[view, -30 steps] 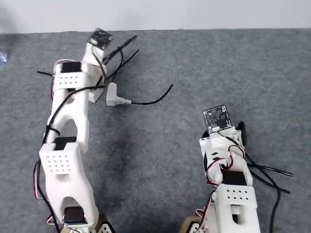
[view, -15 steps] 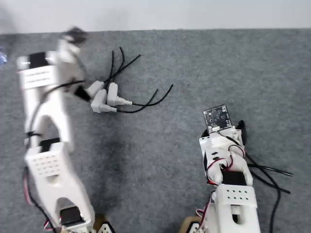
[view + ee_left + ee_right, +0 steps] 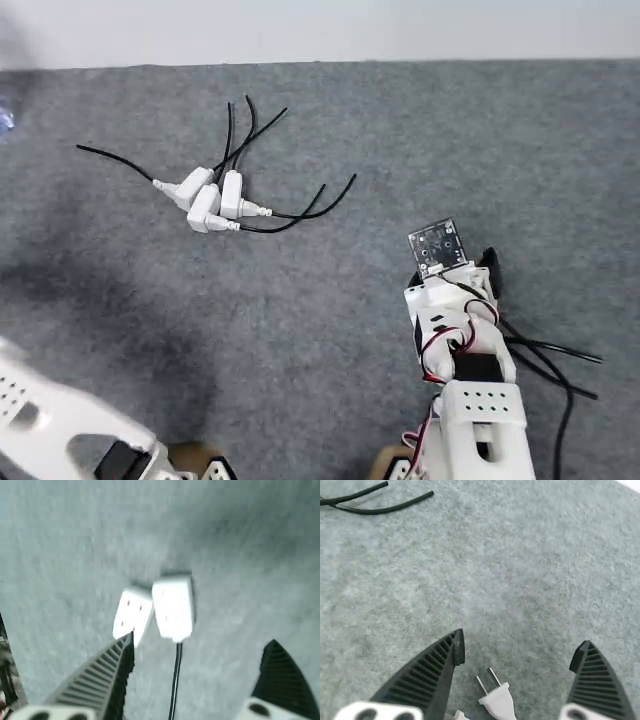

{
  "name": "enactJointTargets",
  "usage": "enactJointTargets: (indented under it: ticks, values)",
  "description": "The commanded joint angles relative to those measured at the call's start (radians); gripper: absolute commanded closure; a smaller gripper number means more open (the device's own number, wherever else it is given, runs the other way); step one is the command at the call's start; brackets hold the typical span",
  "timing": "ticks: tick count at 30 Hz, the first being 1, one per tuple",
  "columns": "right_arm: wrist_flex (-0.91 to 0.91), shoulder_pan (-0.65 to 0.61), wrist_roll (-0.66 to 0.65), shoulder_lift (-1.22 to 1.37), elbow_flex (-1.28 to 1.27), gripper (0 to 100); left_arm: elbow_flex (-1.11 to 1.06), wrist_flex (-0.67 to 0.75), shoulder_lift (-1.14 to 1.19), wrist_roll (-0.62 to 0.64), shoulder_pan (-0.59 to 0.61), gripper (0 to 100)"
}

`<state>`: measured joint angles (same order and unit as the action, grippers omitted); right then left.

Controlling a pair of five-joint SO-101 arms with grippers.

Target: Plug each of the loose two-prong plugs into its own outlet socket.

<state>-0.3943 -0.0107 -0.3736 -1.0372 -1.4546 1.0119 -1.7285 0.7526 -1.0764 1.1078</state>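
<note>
Plug [image 3: 496,701] lies between the spread fingers of right gripper [image 3: 521,639]. Left gripper [image 3: 201,640], also spread, has withdrawn from sockets [image 3: 204,207].

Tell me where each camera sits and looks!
High view: above the table, looking down on the sockets, left arm and right arm.
Left wrist view: on the left arm, facing down at two sockets; its open left gripper shows.
Right wrist view: on the right arm, facing down at a plug; its open right gripper shows.
High and left wrist views share the sockets.
</note>
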Motion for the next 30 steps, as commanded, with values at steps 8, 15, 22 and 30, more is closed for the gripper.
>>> enactJointTargets:
  ticks: [8,15,22,30]
  values:
    - [0.022,-0.008,-0.017,-0.012,0.005,66.4,0.008,0.084,0.215,-0.086,0.058,62]
    - [0.022,-0.008,-0.017,-0.012,0.005,66.4,0.008,0.155,0.253,-0.081,0.032,62]
    - [0.022,-0.01,-0.017,-0.012,0.005,66.4,0.008,0.187,0.321,-0.081,0.04,62]
    - [0.024,-0.01,-0.017,-0.012,0.005,66.4,0.05,0.18,0.333,-0.081,0.04,71]
